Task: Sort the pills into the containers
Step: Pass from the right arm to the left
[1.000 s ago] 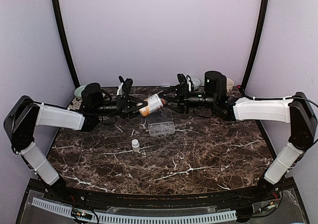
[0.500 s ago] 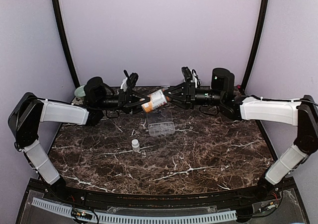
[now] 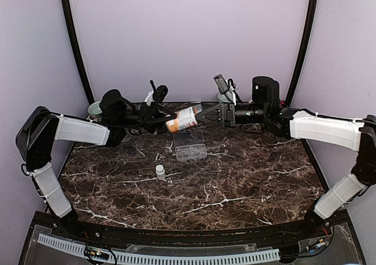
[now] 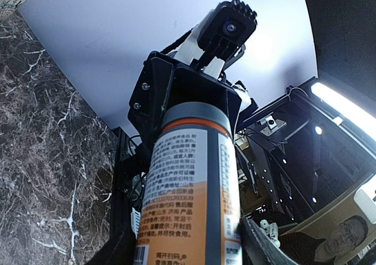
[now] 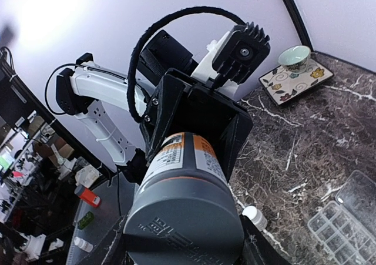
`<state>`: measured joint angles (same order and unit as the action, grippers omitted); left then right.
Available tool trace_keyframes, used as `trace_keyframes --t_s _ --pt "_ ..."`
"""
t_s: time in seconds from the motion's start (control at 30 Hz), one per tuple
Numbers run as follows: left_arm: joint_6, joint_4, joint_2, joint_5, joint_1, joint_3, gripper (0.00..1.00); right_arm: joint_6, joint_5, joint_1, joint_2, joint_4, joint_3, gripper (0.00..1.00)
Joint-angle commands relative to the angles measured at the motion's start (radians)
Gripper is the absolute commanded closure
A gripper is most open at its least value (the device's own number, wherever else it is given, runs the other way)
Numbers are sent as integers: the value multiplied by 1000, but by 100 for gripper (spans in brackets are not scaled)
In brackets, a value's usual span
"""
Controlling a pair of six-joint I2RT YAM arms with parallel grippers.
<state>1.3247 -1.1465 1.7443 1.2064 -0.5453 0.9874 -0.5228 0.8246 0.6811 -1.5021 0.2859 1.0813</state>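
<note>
Bottle [image 3: 182, 120] mid-air near organiser box [image 3: 191, 149]; left gripper [image 3: 166, 121] clamps body, right gripper [image 3: 203, 112] clamps grey cap [image 5: 185, 218]

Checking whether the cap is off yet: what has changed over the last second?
Both arms lifted a little, carrying the amber bottle slightly higher over the table. The left gripper stays clamped on its body and the right gripper on the grey cap, which is still on. The organiser box and small white bottle have not moved.
</note>
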Motion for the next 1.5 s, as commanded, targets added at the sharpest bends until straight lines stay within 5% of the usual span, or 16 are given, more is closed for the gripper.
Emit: trace_keyframes --t_s 0.0,0.47,0.97,1.23,1.47 --pt "110 -134 -29 28 -5 74 69 279 -142 2 15 -265 28 84" --pt "165 -183 12 77 -5 109 73 499 -381 43 69 -394 13 84" --pt "96 -113 5 94 -5 108 77 438 -343 41 72 -353 31 34" --pt "63 -71 -1 102 -4 109 77 396 -306 27 90 -349 23 29" --pt "-191 232 -52 74 -5 117 78 287 -225 4 133 -327 -5 28"
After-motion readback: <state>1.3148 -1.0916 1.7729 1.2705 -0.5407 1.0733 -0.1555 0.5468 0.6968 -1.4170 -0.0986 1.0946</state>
